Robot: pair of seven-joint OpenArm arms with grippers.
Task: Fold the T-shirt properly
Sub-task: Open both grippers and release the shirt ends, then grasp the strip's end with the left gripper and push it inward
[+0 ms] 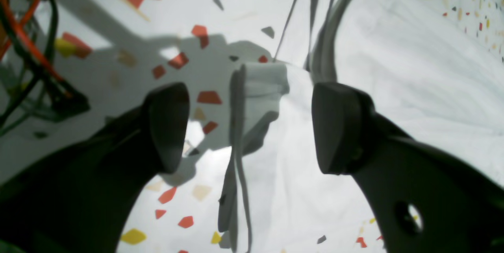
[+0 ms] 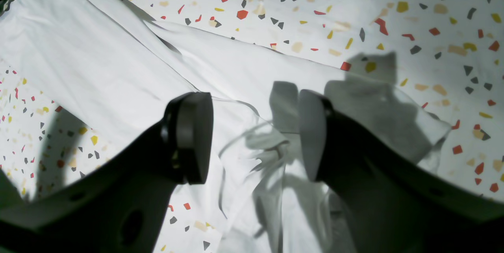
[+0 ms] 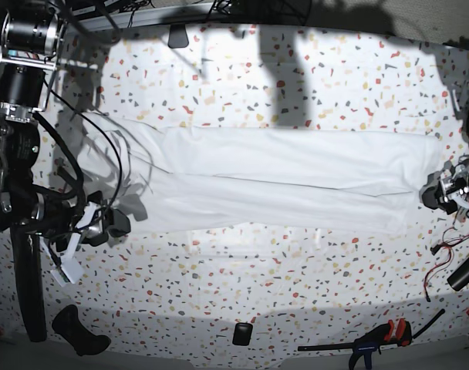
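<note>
Lying limp, the thin T-shirt (image 3: 281, 181) will sag — pinch its bunched hem between the part-open left hand (image 1: 252, 127); right hand (image 2: 254, 137) parted, empty.

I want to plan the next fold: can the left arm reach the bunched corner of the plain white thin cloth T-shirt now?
Probably yes. The left gripper is open, and the bunched corner of the plain white thin cloth T-shirt lies below its fingertips, with nothing in between.
</note>
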